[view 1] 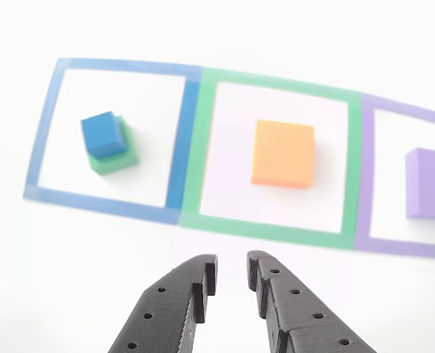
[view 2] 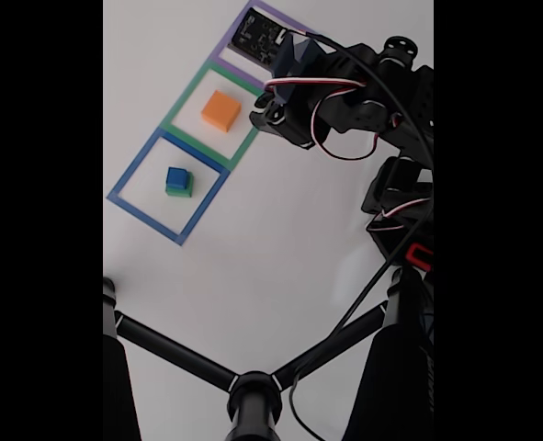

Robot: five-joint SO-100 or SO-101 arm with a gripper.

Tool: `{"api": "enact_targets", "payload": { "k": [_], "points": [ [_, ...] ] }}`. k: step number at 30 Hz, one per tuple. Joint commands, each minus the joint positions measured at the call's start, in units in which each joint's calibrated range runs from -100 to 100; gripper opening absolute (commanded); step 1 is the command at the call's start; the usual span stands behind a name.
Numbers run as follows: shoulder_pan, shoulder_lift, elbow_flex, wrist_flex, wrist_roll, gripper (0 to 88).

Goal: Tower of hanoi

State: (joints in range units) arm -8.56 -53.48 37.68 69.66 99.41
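**Blocks spread across three taped squares, gripper empty above the table**

In the other view the gripper (view 1: 232,273) hangs over bare white table (view 1: 70,279), its two black fingers a little apart with nothing between them. The blue block (view 1: 103,135) sits on top of the green block (view 1: 118,156) (slightly off-centre) inside the blue taped outline (view 1: 44,140). The orange block (view 1: 283,153) lies alone in the green taped outline (view 1: 202,140). The purple block (view 1: 430,184) lies in the purple taped outline (view 1: 366,176), cut by the right edge. In the fixed view the arm (view 2: 345,96) reaches over the purple outline, near the orange block (view 2: 220,110)
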Motion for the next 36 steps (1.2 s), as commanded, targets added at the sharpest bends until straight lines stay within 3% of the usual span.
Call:
{"api": "enact_targets", "payload": {
  "k": [1, 11, 22, 29, 36],
  "points": [
    [-4.29, 0.8, -13.59, 11.15, 0.59, 0.2],
    [-13.3, 1.44, -22.05, 18.68, 0.59, 0.2],
    [-14.84, 1.52, -19.78, 17.38, 0.59, 2.7],
    [-10.33, 0.88, -3.32, -0.11, 0.59, 15.2],
    [-6.59, 1.36, 20.5, -33.79, 0.59, 24.2]
  ]
}}
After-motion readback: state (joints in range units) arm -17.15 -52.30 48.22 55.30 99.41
